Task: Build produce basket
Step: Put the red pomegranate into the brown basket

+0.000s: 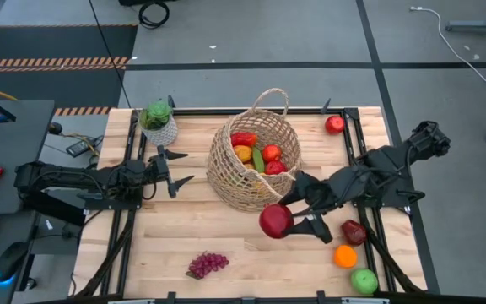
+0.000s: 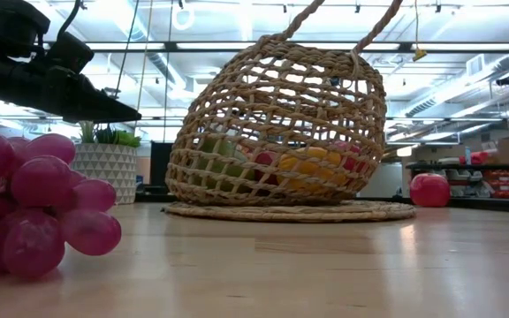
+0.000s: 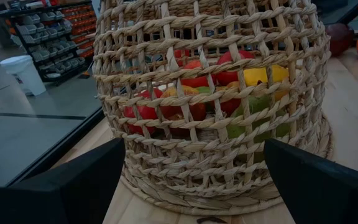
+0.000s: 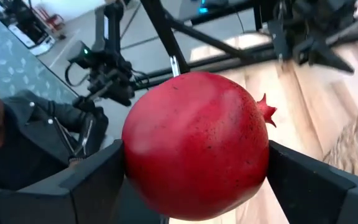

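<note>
My right gripper clamps a round red pomegranate just beside the wicker basket, at its near rim. It looks firm, smooth and fairly heavy, so I grip across its widest middle. My left gripper waits open beside the basket.

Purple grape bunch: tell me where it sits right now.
In the high view, the purple grape bunch lies alone on the table's near edge, left of centre, below the basket and apart from it.

No legible text, label or number on anything in view.
</note>
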Controlling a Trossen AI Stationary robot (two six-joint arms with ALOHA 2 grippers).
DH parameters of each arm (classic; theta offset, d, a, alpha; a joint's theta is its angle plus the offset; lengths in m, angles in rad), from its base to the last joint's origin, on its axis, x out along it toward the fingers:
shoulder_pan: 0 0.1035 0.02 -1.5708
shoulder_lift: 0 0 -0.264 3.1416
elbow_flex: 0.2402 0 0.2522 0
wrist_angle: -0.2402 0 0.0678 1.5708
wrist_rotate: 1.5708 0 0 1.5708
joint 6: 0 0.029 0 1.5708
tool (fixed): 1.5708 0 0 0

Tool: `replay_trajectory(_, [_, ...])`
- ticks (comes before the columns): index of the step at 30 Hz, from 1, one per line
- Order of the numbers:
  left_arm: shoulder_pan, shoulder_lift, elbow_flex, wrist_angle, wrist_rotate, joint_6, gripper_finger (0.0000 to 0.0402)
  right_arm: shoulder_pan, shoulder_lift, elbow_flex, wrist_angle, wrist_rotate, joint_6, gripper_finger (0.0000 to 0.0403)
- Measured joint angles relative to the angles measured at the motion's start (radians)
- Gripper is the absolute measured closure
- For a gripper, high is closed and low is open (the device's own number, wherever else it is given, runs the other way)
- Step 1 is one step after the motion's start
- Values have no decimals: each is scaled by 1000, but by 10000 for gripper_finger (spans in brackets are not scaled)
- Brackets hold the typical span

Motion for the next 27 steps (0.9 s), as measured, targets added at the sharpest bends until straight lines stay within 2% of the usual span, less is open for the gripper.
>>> replay_trajectory(17, [0,0,0,0,0,0,11,-86,-1,164,38,-36,-268,40])
replay_trajectory(22, [0,0,0,0,0,0,11,-101,-1,165,39,46,-385,40])
replay_trajectory(27, [0,0,0,0,0,0,11,-108,0,166,101,118,-569,40])
